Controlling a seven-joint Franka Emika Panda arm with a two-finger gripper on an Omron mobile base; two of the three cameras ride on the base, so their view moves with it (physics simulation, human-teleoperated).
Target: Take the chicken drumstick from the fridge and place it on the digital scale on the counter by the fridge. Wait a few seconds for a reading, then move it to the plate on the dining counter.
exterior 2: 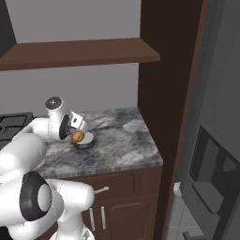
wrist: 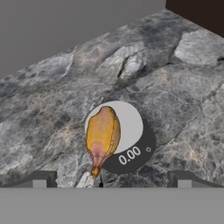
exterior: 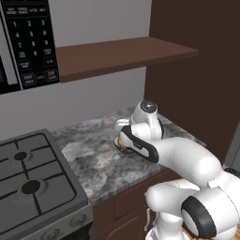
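The chicken drumstick [wrist: 103, 136] lies on the pale round platform of the digital scale [wrist: 131, 131], toward its left half in the hand view, with the dark display band reading 0.00 at the near right. Its long axis runs from the thick, rounded end at the far side to the narrow bone end at the near side, which overhangs the scale's near edge. The gripper [wrist: 109, 179] hangs above and apart from it, fingers [wrist: 41, 178] spread wide and holding nothing; the meat sits roughly midway between the two tips, a little left of centre, its length running across the line between them. So closing the fingers would pinch it across its width, I judge. The scale stands on the grey-marbled counter [exterior 2: 126, 145], left of the fridge [exterior 2: 206, 140]; a gas stove [exterior: 28, 178] adjoins on the counter's left.
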